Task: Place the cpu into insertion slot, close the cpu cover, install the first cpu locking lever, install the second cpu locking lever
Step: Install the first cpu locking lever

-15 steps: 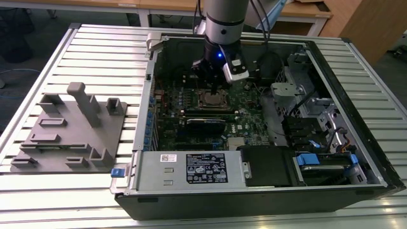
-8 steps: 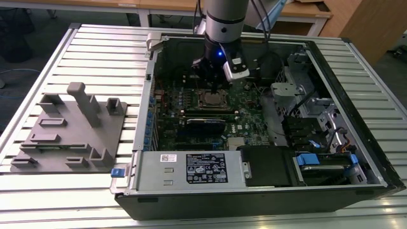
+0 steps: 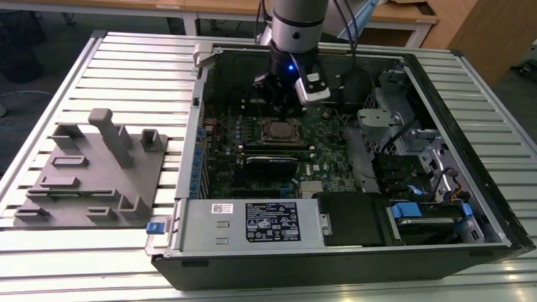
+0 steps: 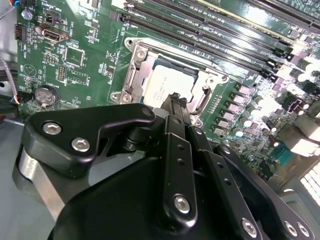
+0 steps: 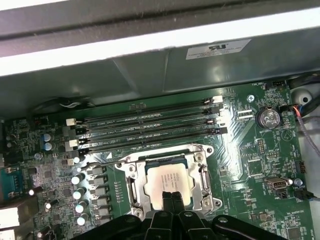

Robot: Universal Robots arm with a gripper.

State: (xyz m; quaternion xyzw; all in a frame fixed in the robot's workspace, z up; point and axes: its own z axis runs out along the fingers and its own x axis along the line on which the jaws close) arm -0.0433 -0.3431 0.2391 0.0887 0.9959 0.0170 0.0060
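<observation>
In the exterior view the hand [image 3: 276,106], pinched shut and empty, hovers at the 12 o'clock edge of the cpu [image 3: 281,130], cover [image 5: 133,192] seemingly down; I'd press only its metal frame, never the chip.

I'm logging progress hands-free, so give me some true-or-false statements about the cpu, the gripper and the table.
The cpu sits in the insertion slot. True.
The gripper holds the cpu in the air. False: it is shut and empty, close to the seated cpu.
The cpu cover lies flat around the cpu. True.
The grey fixture stands inside the computer case. False: it rests on the table, at the exterior view's left of the case.
</observation>
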